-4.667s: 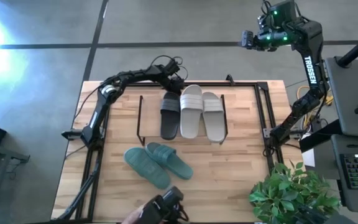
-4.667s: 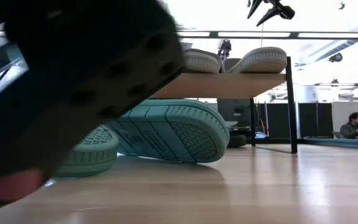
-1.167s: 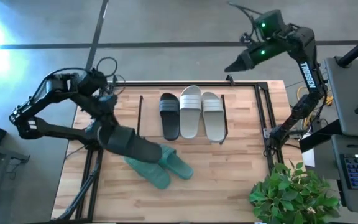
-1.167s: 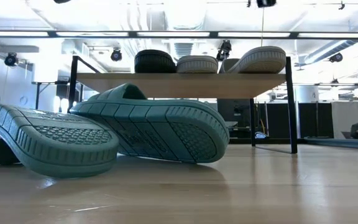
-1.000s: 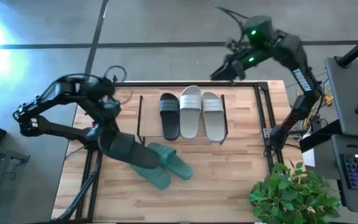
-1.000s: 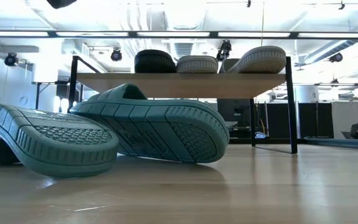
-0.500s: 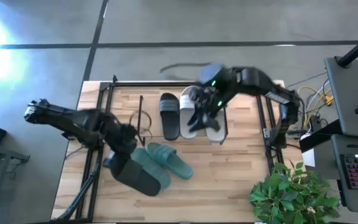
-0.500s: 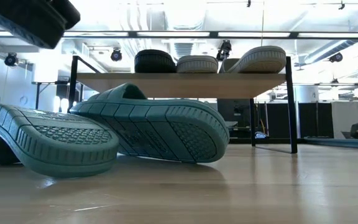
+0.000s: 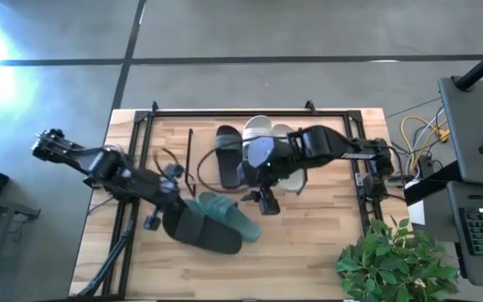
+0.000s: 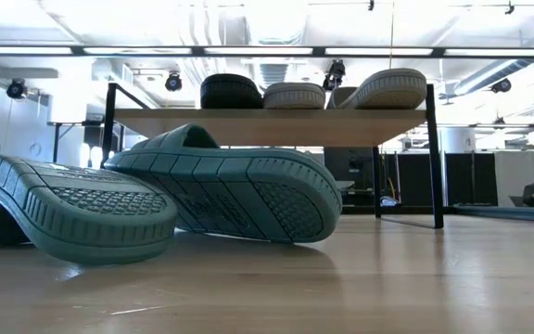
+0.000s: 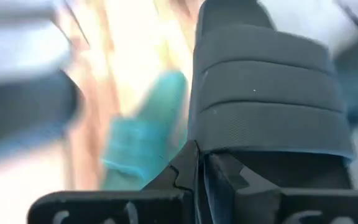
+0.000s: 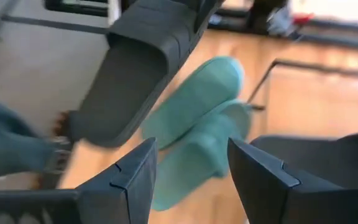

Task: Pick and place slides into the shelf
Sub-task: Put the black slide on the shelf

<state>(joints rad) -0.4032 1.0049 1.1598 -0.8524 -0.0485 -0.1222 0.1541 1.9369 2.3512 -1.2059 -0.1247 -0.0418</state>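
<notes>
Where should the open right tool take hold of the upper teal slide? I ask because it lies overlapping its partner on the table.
Probably the upper teal slide's wide strap, from above. The strap arches off the footbed, so one finger could slip beneath it. The right tool hangs open near its shelf-side end, and the left tool holds the black slide over the other end.

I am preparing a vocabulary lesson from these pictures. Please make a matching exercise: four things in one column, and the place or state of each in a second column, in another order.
Things:
1. black slide
2. teal slides
3. white slides
4. right gripper

Places or states:
A. on top of the shelf
B. held by the left gripper
C. open, above the table
D. lying on the table, one over the other

Pairs: 1-B, 2-D, 3-A, 4-C
</notes>
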